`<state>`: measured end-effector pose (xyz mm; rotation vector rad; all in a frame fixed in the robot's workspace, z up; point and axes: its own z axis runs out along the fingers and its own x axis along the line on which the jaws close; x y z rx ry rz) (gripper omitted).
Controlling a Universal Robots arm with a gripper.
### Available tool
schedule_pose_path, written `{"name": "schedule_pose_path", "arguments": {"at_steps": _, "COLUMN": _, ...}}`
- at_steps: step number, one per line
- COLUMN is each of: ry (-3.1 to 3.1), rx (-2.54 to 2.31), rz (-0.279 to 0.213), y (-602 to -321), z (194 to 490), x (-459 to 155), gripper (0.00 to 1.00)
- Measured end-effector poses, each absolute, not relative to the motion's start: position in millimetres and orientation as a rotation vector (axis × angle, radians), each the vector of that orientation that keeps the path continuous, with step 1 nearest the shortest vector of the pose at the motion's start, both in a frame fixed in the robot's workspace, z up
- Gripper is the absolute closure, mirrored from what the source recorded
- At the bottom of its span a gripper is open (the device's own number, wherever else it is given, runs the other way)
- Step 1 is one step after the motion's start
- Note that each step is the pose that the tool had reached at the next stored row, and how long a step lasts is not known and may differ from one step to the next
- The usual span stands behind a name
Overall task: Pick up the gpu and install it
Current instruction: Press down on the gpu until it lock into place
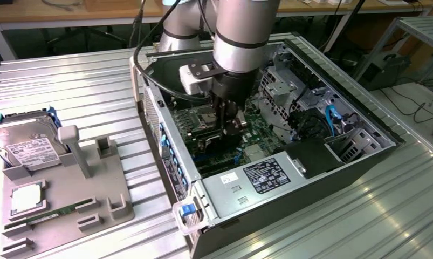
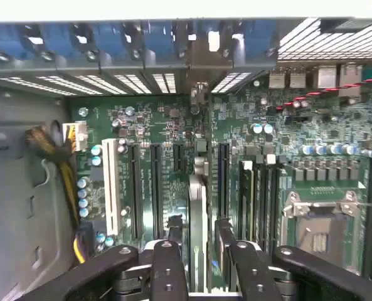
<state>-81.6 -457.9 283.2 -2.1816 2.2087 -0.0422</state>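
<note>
The gpu [image 2: 198,200] stands on edge in a motherboard slot inside the open computer case [image 1: 360,156]; from the wrist view I see it edge-on as a thin pale strip running toward the case's rear wall. My gripper [image 2: 198,224] straddles it from above. One black fingertip [image 2: 174,224] sits on each side of the card, with a narrow gap between each and the card, so the jaws stand slightly open. In the exterior view the gripper [image 1: 231,121] is low inside the case over the green motherboard [image 1: 256,129], and the arm hides the card.
A grey fixture tray [image 1: 104,208] at the exterior view's left holds a silver hard drive [image 1: 26,143], a processor [image 1: 26,197] and a memory stick [image 1: 58,210]. The power supply [image 1: 270,175], drive cages [image 1: 281,81] and blue cables [image 1: 330,118] crowd the case. A white slot [image 2: 112,185] and the processor socket [image 2: 320,226] flank the card.
</note>
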Motion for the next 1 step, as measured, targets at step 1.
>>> {"name": "schedule_pose_path", "arguments": {"at_steps": 1, "ry": 2.206, "rx": -2.179, "rz": -0.048, "y": -457.9, "z": 287.5, "x": -81.6, "gripper": 0.89}}
